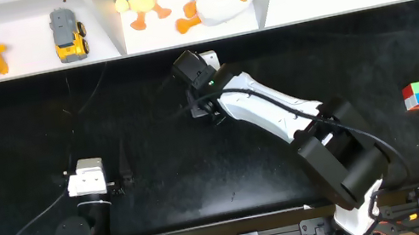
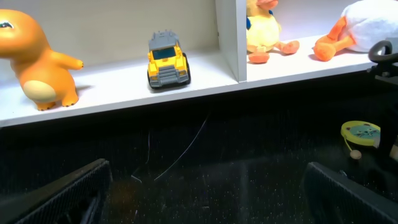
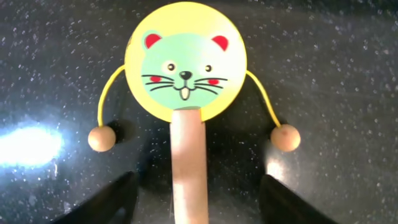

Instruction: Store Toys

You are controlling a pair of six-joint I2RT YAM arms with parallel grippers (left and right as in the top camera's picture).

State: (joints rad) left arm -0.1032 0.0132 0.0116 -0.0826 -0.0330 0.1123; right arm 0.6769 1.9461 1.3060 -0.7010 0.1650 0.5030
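With the right gripper (image 3: 200, 198) spread open over the wooden handle (image 3: 188, 155) of the yellow cat-faced rattle drum (image 3: 185, 62), slippage from an off-centre clamp on the round handle was judged possible.

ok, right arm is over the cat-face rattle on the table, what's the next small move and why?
Probably close on the wooden handle. The right end effector is open, its fingers either side of that handle, centred, and the yellow round cat-face rattle drum lies flat on the black table, apparently not yet gripped.
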